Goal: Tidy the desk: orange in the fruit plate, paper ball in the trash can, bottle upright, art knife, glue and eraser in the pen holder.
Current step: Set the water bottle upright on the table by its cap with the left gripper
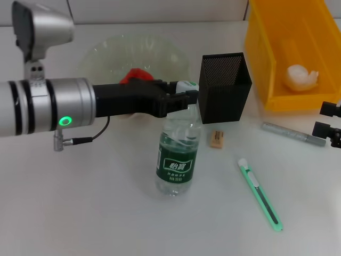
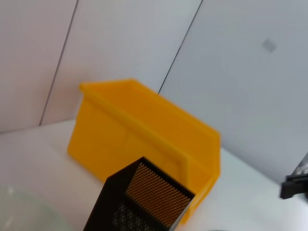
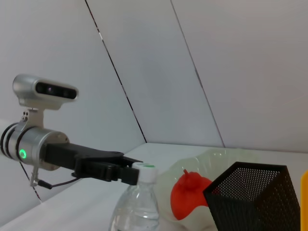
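Note that the left pincer [image 1: 184, 96] is closed on the cap of the bottle [image 1: 177, 154], which is tilted just in front of the pen holder [image 1: 225, 85], its long axis slanted beneath the grip, so it should be straightened before release.
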Controlling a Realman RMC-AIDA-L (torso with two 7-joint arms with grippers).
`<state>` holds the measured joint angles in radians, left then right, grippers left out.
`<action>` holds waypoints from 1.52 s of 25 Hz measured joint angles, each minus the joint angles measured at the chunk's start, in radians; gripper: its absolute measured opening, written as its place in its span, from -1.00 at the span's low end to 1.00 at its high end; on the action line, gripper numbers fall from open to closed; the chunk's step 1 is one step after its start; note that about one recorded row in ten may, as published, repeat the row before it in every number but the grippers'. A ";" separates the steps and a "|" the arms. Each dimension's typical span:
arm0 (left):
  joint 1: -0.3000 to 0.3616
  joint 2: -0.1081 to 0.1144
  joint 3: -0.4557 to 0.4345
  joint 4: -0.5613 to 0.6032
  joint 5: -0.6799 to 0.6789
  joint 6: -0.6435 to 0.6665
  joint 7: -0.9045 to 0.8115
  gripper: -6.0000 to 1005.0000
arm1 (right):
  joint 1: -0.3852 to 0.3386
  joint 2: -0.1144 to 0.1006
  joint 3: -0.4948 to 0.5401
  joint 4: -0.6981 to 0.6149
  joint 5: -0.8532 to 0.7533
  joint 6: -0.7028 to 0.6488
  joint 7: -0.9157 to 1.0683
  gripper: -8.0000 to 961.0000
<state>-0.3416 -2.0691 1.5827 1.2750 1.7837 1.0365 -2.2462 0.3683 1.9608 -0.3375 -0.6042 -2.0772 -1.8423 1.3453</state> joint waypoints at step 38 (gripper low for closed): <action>0.033 0.003 -0.502 -0.531 -0.341 0.512 1.030 -0.12 | 0.046 0.026 0.000 0.059 0.049 0.010 0.014 0.56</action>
<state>-0.3087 -2.0662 1.0812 0.7445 1.4422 1.5490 -1.2160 0.4140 1.9866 -0.3374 -0.5448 -2.0278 -1.8321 1.3591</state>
